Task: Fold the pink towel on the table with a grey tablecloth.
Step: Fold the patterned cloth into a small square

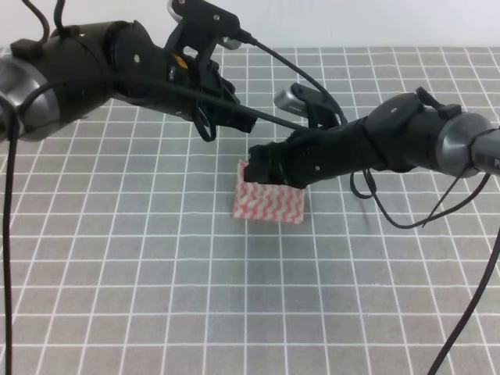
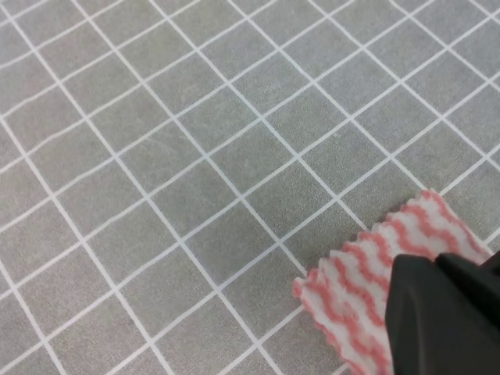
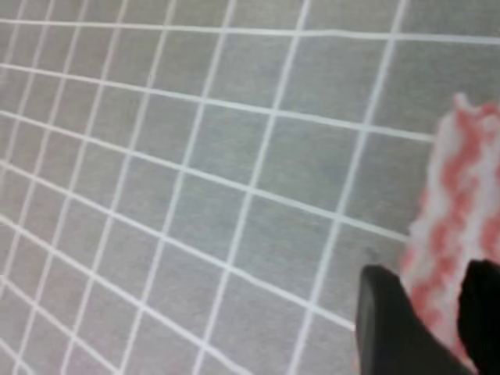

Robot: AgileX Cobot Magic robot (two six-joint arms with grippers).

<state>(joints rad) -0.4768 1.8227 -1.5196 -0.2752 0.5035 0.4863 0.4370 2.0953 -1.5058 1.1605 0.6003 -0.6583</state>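
I see the pink towel lying as a small bundle near the middle of the table, already folded down by my reckoning. My right claw sits at the towel's far left corner, open and not gripping it, likely to smooth the folded towel. My left claw hangs just beyond the towel; whether it is clenched I cannot tell.
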